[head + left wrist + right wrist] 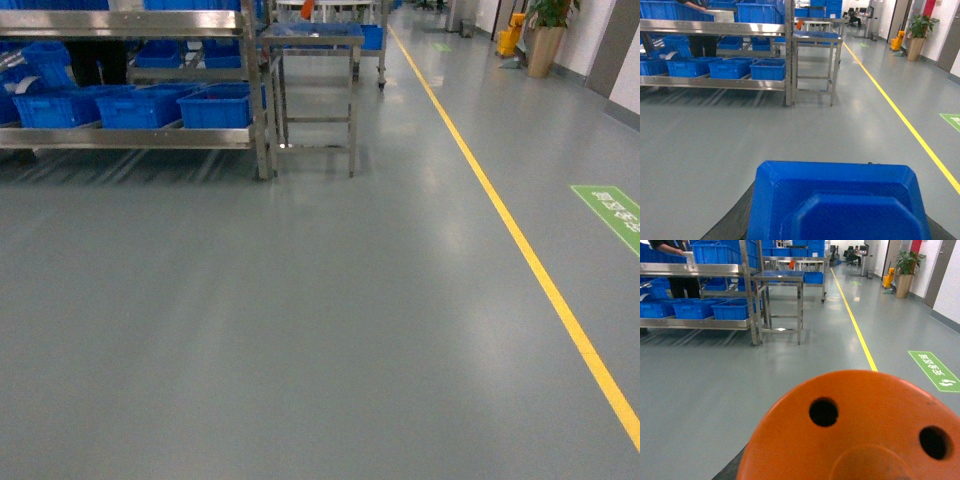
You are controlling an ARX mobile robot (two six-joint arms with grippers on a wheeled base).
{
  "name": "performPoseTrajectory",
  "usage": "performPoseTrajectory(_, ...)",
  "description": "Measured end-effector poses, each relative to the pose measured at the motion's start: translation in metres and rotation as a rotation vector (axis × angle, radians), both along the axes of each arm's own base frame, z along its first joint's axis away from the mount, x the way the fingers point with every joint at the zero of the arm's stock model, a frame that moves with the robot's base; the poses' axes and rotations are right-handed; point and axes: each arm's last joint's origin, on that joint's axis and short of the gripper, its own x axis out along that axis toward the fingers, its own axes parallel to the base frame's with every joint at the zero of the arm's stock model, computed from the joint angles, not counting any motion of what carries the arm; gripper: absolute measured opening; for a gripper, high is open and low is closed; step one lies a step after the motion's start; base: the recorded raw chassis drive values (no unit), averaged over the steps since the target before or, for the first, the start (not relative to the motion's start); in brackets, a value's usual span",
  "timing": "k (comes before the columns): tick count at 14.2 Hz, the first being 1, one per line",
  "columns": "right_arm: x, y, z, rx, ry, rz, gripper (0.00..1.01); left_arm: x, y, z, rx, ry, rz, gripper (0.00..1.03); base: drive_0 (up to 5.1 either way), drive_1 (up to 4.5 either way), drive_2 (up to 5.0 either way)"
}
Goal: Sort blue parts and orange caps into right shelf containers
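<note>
Here, in the head view, a grey floor (300, 330) is seen with a yellow line (520, 240) running from 12 toward 5 o'clock. A steel shelf rack (130, 135) stands at 10 o'clock, and blue bins (215, 108) are set in a row on its lower level. A small steel table (312, 90) stands just beside the rack. Neither gripper is shown here.

In the left wrist view, a blue part (837, 205) fills the frame at 6 o'clock, close to the lens; the fingers are hidden, so how far the left gripper is parted cannot be told.

In the right wrist view, an orange cap (860, 430) with two round holes is seen at 6 o'clock; the right gripper's opening cannot be told either. A potted plant (905, 270) stands at 1 o'clock.
</note>
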Motion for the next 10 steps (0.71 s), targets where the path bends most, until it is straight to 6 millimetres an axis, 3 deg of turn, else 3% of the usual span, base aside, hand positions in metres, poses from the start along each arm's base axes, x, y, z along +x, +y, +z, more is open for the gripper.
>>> performPoseTrajectory(10,0.0000,0.0000,-0.0002,0.000,0.002,0.000,0.44,0.0000,0.0000,-0.0003,0.000,0.003,0.000,0.42,-1.6,-1.62,-1.6)
